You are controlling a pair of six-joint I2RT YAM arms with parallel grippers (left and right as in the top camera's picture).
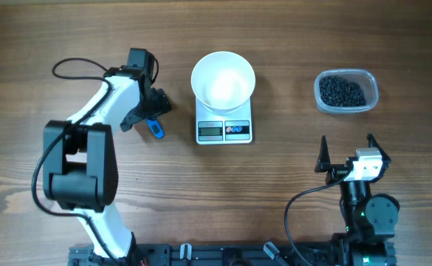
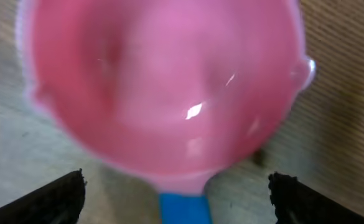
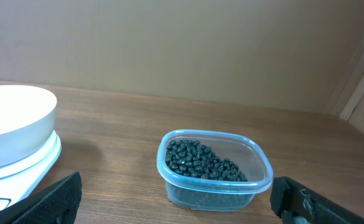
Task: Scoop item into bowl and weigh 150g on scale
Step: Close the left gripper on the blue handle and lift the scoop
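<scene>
I see left fingers [image 2: 51,199] spread wide, gripping nothing, pink scoop [image 2: 163,87] right under them, 9 o'clock of scale [image 1: 224,131]. White bowl [image 1: 223,80] sits on scale. Black beans [image 1: 341,91] in clear tub [image 1: 373,94], 3 o'clock of bowl. My right fingers [image 3: 51,199] wide, empty, 5 o'clock.

Wood-grain table [image 1: 53,29], plain beige wall [image 3: 169,43] behind, soft even light

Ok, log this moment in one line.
left fingers open over scoop | right fingers open, idle | bowl empty on scale | beans in tub
</scene>
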